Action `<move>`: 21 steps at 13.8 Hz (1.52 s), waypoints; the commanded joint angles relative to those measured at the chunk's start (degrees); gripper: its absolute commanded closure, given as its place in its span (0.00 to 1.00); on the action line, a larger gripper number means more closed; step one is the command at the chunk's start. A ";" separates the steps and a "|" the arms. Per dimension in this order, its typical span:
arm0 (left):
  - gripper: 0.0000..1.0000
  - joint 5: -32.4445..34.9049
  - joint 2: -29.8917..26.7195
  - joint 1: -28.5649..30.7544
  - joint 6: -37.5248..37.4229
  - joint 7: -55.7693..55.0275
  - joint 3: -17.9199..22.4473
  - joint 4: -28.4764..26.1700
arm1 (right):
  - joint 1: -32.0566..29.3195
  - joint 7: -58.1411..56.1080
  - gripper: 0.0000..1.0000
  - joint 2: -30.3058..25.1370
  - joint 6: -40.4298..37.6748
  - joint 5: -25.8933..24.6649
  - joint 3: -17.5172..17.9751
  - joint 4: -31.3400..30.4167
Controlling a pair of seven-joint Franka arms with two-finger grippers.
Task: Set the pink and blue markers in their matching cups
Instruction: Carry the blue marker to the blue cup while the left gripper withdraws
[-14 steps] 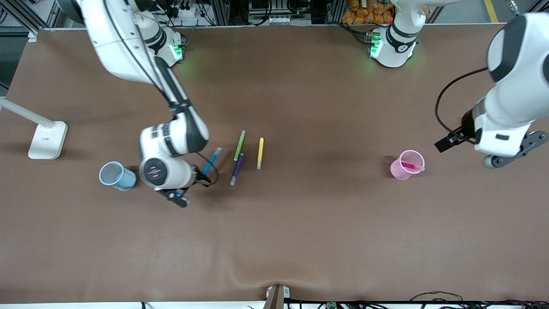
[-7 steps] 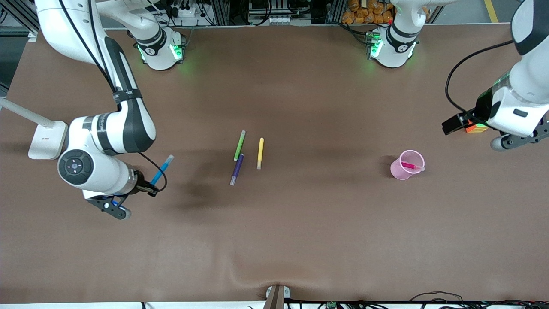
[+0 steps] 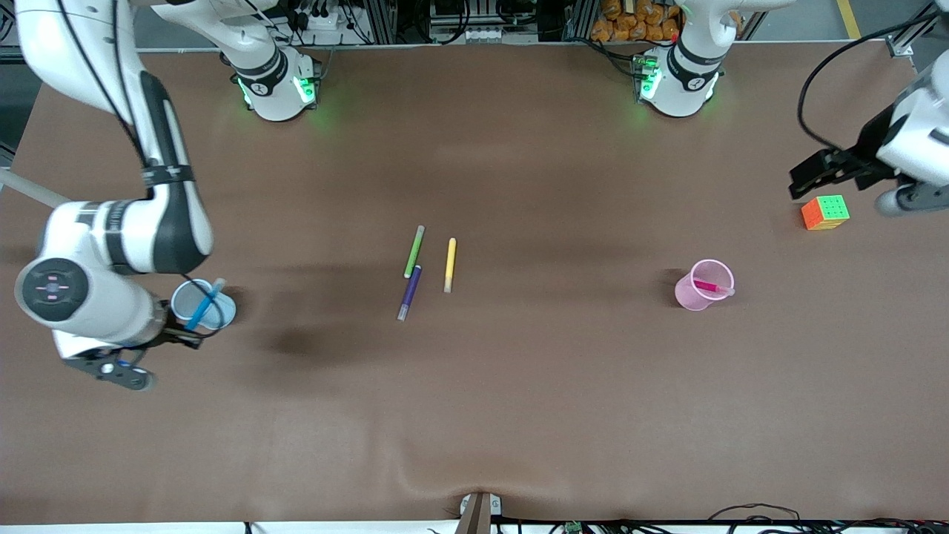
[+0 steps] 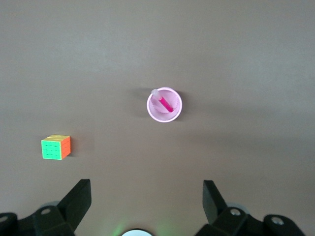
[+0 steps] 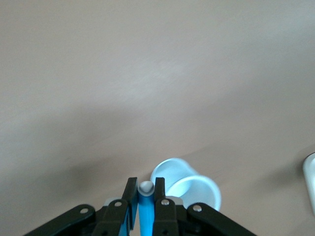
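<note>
The right pincer [image 3: 194,326], at the right arm's end of the bench [image 3: 519,415], is clamped on the blue marker [image 3: 204,305], which hangs tilted over the light blue cup [image 3: 216,315]; in the right wrist view the marker's whitish tip [image 5: 146,187] shows between the fingers, just beside the cup's rim [image 5: 170,169]. The step in hand is judged to be the delivery of the blue marker. The next move calls for centring the marker over the mouth, lowering it and releasing. The green marker [image 3: 414,251], purple marker [image 3: 408,293] and yellow marker [image 3: 449,265] lie mid-bench. The pink marker [image 3: 710,286] already stands in the pink cup [image 3: 697,293]. The left pincer [image 4: 142,201] is spread wide and empty, waiting over the puzzle cube [image 3: 825,212].
</note>
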 commanded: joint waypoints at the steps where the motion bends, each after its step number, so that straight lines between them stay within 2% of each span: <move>1: 0.00 -2.07 -4.02 -2.04 0.00 2.53 3.72 -3.95 | -1.22 -0.65 1.00 -1.97 2.28 -4.83 1.12 -1.03; 5: 0.00 -2.43 -4.91 -2.22 -0.44 3.59 4.08 -3.70 | -1.75 -1.09 1.00 -2.15 4.13 -5.72 1.03 -2.95; 11: 0.00 -2.16 -4.29 -2.75 -0.44 3.59 3.64 -3.61 | -3.42 -1.00 1.00 -4.17 18.18 -8.18 1.03 -14.20; 14: 0.00 -2.34 -4.29 -2.49 -0.35 3.59 3.64 -3.61 | -3.42 -1.00 1.00 -4.61 22.67 -9.58 0.24 -16.93; 21: 0.00 -1.99 -4.90 -2.57 -0.44 3.50 3.11 -3.70 | -3.77 -0.30 1.00 -6.10 26.72 -10.20 0.15 -22.21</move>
